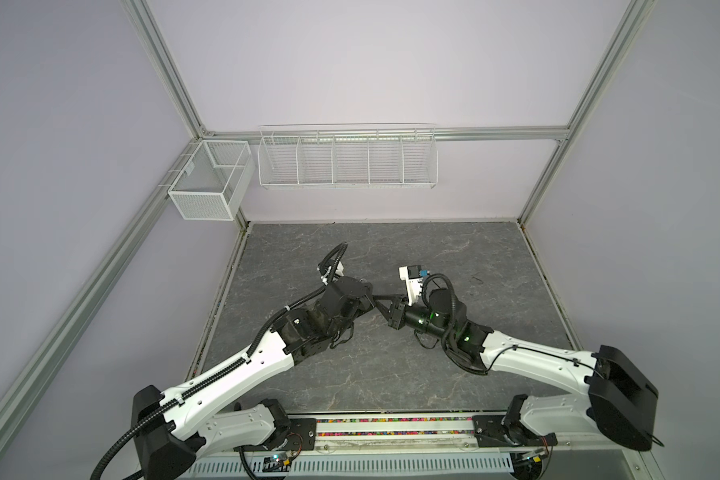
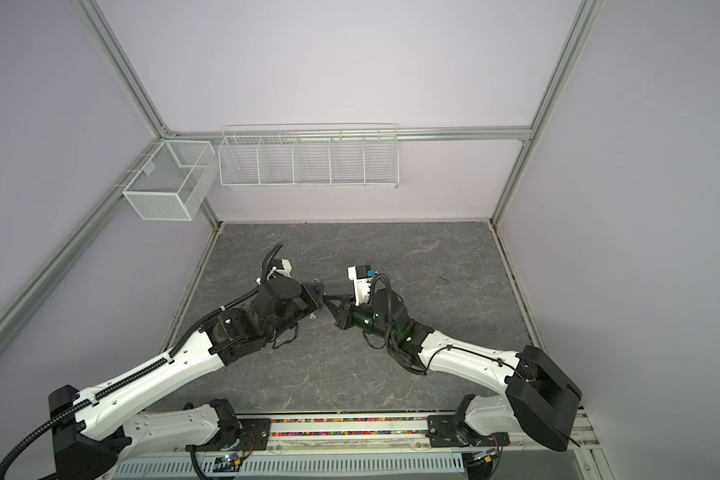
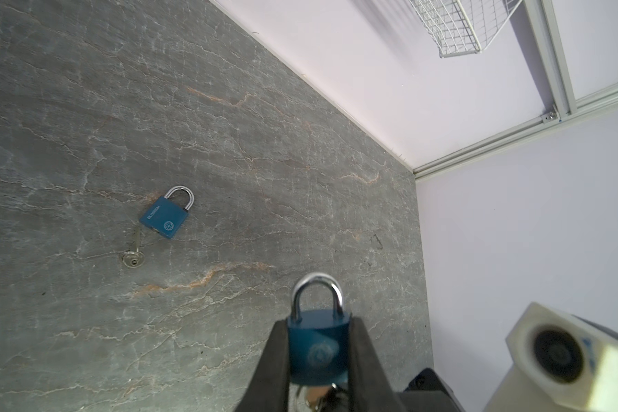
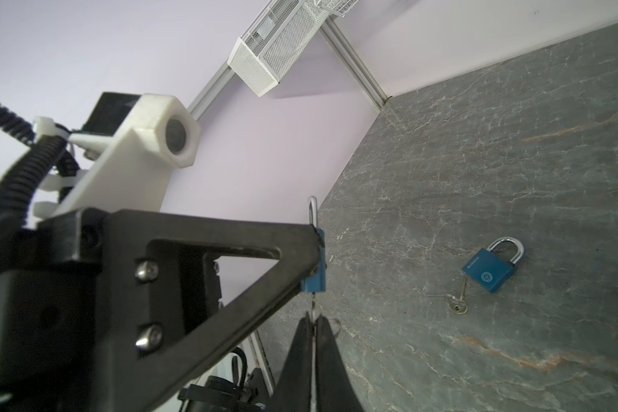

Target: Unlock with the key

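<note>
My left gripper [image 3: 318,321] is shut on a blue padlock [image 3: 318,346], its fingers clamping the body from both sides with the silver shackle pointing away from the wrist. The key [image 4: 313,306] sticks out of the padlock's underside, and my right gripper [image 4: 313,319] is shut on it, the metal showing as a thin strip between the fingers. The right wrist view shows the held padlock [image 4: 316,260] edge-on. In both top views the two grippers meet above the middle of the table, left gripper [image 2: 317,293] against right gripper [image 2: 326,299].
A second blue padlock [image 3: 166,214] lies flat on the grey stone table [image 3: 86,107] with a loose key [image 3: 133,255] beside it; both also show as padlock [image 4: 493,267] and key [image 4: 459,301]. White wire baskets [image 1: 346,156] hang on the back wall.
</note>
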`<state>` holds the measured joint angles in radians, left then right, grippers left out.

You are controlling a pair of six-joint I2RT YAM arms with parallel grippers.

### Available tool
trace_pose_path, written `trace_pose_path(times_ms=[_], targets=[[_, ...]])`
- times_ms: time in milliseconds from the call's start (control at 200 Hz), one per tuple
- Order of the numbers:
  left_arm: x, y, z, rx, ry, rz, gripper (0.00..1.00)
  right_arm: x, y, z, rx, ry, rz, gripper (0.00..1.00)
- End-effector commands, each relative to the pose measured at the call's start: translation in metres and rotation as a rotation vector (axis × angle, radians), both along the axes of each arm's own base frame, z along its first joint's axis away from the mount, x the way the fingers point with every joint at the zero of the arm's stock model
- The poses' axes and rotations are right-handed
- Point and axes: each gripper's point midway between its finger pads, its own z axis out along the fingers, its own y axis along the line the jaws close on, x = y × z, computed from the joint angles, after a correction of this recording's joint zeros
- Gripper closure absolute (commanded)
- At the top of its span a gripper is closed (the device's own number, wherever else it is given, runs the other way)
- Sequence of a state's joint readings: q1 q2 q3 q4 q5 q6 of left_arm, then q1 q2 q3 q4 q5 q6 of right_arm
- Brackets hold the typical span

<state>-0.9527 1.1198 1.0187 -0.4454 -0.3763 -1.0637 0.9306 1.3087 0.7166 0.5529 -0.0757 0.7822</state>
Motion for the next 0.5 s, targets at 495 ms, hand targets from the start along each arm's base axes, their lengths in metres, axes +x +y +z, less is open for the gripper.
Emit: trace_pose_path(times_ms=[495], targets=[[0.000,0.009,0.030,-0.060,-0.095,-0.014,1.00,-0.005,0.004,0.044,0.171,0.184,0.089,0.74]])
